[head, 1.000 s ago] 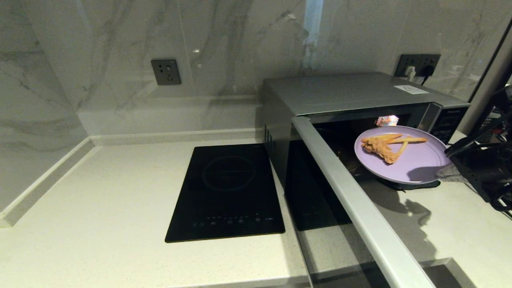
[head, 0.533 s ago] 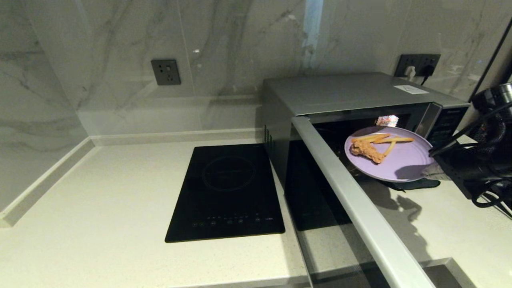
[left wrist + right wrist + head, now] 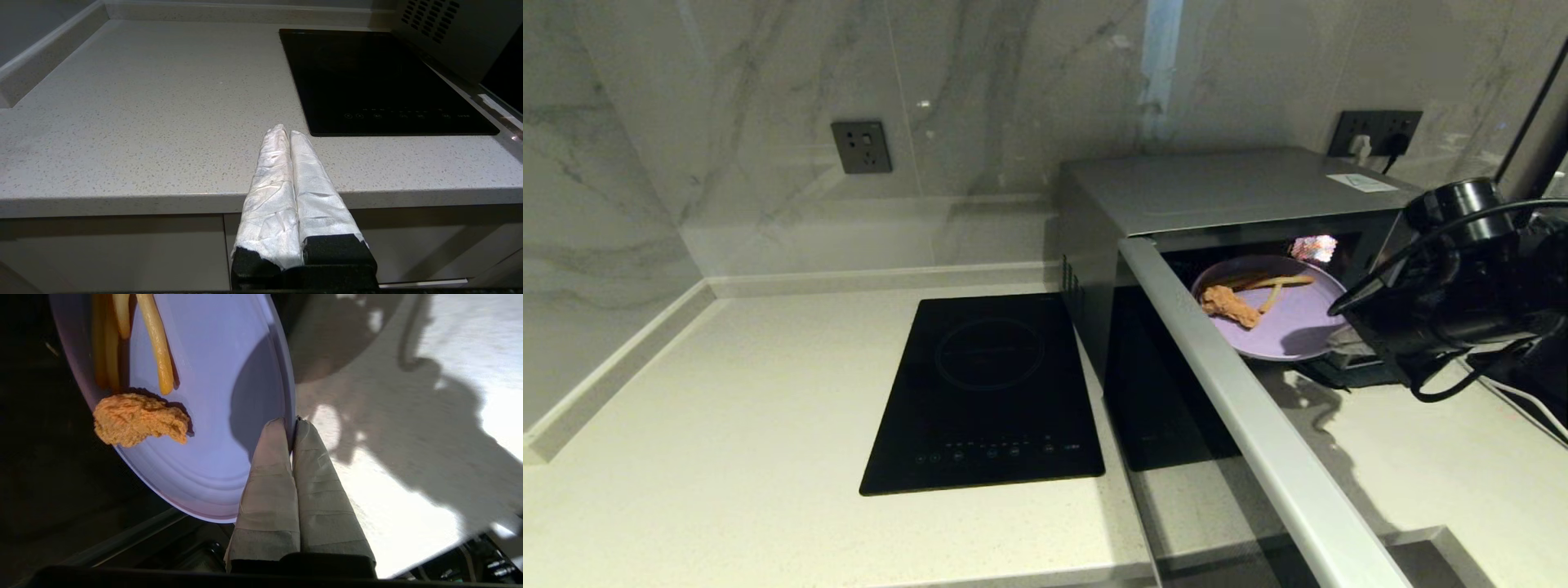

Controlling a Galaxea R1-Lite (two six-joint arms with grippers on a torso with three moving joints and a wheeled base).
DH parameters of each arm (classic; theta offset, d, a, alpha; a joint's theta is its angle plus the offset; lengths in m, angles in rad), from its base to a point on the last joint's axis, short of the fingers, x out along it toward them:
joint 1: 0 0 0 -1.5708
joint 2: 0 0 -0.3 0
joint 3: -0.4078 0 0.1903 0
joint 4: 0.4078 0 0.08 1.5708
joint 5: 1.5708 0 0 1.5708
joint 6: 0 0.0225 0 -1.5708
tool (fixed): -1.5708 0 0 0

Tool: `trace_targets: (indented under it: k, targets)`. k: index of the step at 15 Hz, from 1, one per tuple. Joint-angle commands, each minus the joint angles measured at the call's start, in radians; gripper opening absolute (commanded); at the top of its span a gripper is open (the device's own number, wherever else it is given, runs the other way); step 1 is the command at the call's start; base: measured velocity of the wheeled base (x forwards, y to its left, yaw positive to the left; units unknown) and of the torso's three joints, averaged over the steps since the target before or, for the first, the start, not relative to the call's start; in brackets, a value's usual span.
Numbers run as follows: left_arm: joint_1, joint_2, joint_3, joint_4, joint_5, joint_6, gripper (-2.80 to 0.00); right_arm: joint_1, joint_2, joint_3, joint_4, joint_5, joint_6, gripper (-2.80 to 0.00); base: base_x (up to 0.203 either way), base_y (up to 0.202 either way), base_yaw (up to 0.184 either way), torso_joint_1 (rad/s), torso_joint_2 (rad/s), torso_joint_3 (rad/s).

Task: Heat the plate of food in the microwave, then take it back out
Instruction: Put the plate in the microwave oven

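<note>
Small round pale-lavender plate of food [image 3: 1278,318], pinched at its rim by the right pincer [image 3: 292,430], sits partly inside the boxy silver-grey microwave [image 3: 1217,196]; the thin edge grip risks tilting and spilling the fries. Left pincer [image 3: 289,134] is clenched empty, well clear of the microwave.

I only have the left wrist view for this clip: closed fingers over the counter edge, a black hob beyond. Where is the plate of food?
Observer: The plate of food is partway through the microwave opening, its door swung open.
Operator: Who holds it?
Observer: The right gripper, fingers pinching the plate's rim.
Operator: Is the food intact?
Observer: Yes: a fried piece and fries sit on the plate.
</note>
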Motion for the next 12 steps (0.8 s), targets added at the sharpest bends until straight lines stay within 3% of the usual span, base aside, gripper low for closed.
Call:
trace_targets:
  k: [1,12]
  targets:
    - [0.000,0.001,0.000,0.000,0.000,-0.001,-2.80,0.030,0.073,-0.029,-0.008,0.001,0.004,-2.80,0.000,0.000,0.000,0.000,0.00,0.000]
    - [0.000,0.001,0.000,0.000,0.000,-0.002,-2.80,0.058,0.285,-0.213,-0.012,-0.004,0.003,-2.80,0.000,0.000,0.000,0.000,0.00,0.000]
